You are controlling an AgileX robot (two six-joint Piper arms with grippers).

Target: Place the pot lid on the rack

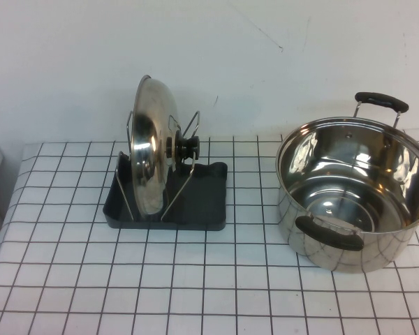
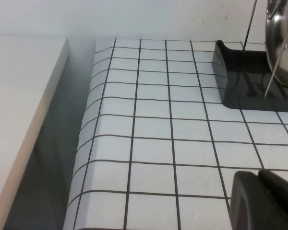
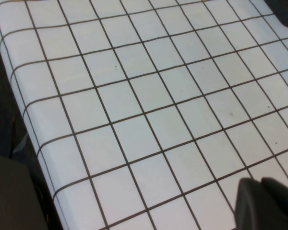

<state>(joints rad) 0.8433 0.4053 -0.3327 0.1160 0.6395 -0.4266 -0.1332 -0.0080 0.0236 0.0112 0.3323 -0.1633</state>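
The pot lid (image 1: 151, 148) stands on edge in the rack (image 1: 195, 206), held between the wire loops (image 1: 188, 125), its black knob (image 1: 188, 149) facing the pot. The rack sits at the table's back left. Neither gripper shows in the high view. In the left wrist view my left gripper (image 2: 258, 173) is shut and empty, low over the tiled cloth, a short way from the rack (image 2: 240, 91) and the lid's edge (image 2: 283, 43). In the right wrist view my right gripper (image 3: 260, 181) is shut and empty over bare tiles near the table's edge.
A deep steel pot (image 1: 356, 192) with two black handles stands open at the right of the table. The checked cloth (image 1: 195, 279) covers the table. A white surface (image 2: 19, 110) lies beside the table's left edge, across a gap.
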